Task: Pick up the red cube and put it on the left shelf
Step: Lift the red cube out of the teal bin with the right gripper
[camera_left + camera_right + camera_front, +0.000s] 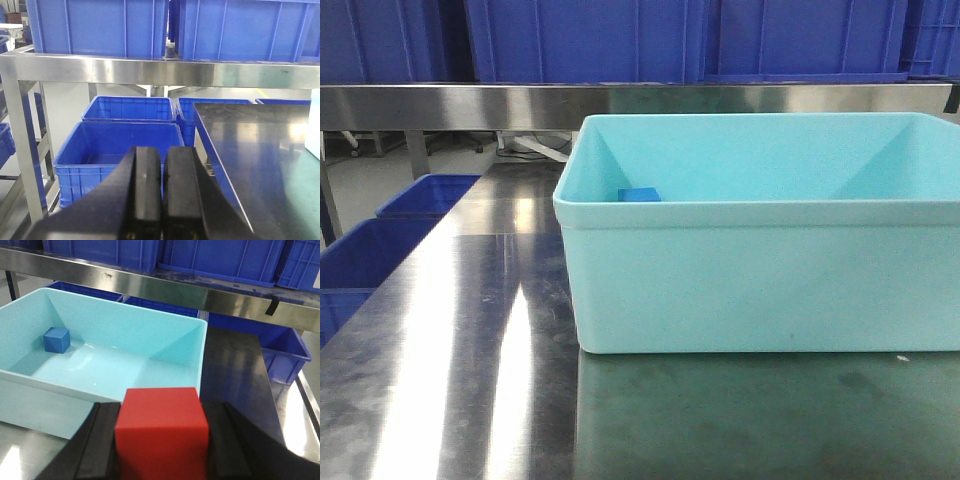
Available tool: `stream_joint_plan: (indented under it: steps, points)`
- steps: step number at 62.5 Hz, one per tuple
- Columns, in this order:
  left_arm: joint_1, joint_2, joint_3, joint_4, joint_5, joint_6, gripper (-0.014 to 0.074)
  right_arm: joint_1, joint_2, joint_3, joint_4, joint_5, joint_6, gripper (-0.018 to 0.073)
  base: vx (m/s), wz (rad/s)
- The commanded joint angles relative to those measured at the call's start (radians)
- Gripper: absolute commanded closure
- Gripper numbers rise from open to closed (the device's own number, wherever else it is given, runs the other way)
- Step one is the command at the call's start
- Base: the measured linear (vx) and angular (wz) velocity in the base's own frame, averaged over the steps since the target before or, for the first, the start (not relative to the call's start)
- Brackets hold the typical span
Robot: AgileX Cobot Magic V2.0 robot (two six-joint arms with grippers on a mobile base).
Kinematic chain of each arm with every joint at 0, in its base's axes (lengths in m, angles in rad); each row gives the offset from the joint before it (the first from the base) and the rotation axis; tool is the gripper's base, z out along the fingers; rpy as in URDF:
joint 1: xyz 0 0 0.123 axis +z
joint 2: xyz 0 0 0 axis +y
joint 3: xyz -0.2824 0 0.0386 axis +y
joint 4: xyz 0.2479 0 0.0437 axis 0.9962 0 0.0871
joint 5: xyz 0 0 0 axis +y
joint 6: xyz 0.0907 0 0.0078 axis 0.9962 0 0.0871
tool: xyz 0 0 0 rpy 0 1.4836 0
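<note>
In the right wrist view my right gripper point(161, 440) is shut on the red cube point(161, 432), held between both black fingers above the near rim of the light-blue tub point(100, 395). The cube does not show in the front view. The steel shelf rail point(620, 105) with deep-blue crates point(590, 40) on top runs across the back; it also shows in the left wrist view point(150, 70) and the right wrist view point(165, 287). My left gripper point(162, 190) is shut and empty, off the table's left edge above floor crates.
A small blue block point(56, 339) lies in the tub's far left corner, also seen in the front view point(639, 194). The steel tabletop point(470, 340) carries the tub. Blue crates point(120, 145) stand on the floor left of the table, another point(285, 357) at right.
</note>
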State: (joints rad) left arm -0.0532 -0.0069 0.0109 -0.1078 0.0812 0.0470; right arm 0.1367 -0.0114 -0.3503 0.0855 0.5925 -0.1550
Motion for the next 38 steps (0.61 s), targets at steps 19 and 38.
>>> stream_joint_plan:
  steps: [19,38]
  points:
    - [-0.005,-0.014,0.024,-0.005,-0.089,-0.007,0.0495,-0.006,0.04,-0.024,-0.023,-0.14,0.014,0.0408,0.0,0.0]
    - [-0.005,-0.014,0.024,-0.005,-0.089,-0.007,0.0495,-0.006,0.04,-0.021,-0.024,-0.128,0.014,0.0408,0.0,0.0]
